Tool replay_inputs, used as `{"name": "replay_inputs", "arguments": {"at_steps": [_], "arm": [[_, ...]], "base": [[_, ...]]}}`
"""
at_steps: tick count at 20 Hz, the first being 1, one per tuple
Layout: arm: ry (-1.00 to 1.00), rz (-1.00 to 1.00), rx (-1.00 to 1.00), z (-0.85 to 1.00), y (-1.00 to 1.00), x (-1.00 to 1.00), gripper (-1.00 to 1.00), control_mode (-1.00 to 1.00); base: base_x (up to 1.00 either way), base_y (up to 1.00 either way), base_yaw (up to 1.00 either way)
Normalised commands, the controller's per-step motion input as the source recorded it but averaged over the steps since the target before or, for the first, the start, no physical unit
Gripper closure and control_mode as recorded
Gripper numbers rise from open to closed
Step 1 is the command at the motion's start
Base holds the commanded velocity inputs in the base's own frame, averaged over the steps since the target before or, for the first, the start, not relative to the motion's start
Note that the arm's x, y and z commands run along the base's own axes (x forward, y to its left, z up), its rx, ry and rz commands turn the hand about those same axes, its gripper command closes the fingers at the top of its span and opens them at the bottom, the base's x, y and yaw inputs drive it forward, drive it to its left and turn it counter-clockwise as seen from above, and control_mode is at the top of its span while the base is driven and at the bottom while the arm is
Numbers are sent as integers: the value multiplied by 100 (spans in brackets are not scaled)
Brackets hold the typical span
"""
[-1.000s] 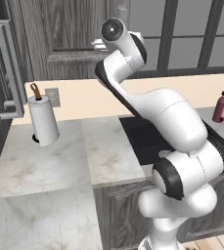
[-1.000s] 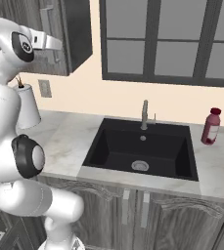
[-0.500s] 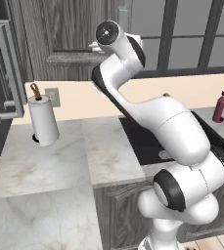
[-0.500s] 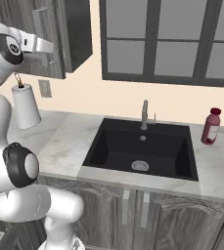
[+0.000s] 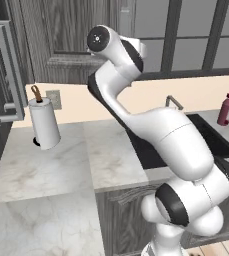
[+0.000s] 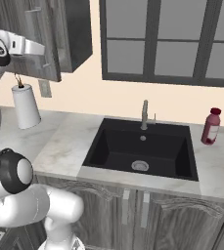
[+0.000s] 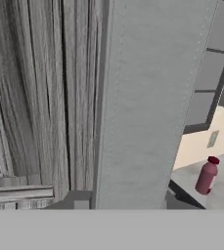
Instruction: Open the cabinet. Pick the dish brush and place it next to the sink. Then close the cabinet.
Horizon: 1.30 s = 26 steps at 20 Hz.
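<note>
The cabinet (image 6: pixel 35 29) hangs above the counter left of the sink (image 6: pixel 140 146), its dark grey wood-grain door (image 5: pixel 71 30) swung partly out from the box. My gripper (image 6: pixel 43 49) is up at the door's edge, shut on the long silver handle (image 7: pixel 147 97). That handle stands very close in the hand view, with the door's panel (image 7: pixel 35 97) to its left. The fingertips themselves are hidden there. The dish brush is out of view. The black sink basin has a silver faucet (image 6: pixel 145 114) behind it.
A paper towel roll (image 6: pixel 25 105) stands on the marble counter (image 5: pixel 51 165) under the cabinet. A dark red bottle (image 6: pixel 211 126) stands right of the sink. Glass-paned upper cabinets (image 6: pixel 167 39) hang over the sink. A tall dark cabinet (image 5: pixel 1 75) borders the far left.
The hand has moved left in the right base view, and the cabinet door has swung further open with it. The arm's upper links have turned along with that pull.
</note>
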Motion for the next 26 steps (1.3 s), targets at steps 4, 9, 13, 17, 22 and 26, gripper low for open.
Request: {"name": "replay_inputs", "arguments": {"at_steps": [4,9,13,17,22,26], "arm": [[0,-10,-5,10,36,-38,100,-100],[0,-9,-5,6,41,-39,100,-100],[0,-6,-5,5,43,-35,100,-100],[0,-4,-5,4,43,-31,100,-100],[1,-4,-5,1,45,-28,100,-100],[0,-3,-7,0,47,-27,100,-100]], "base": [[0,0,0],[0,0,0],[0,0,0],[0,0,0],[0,0,0],[0,0,0]]}}
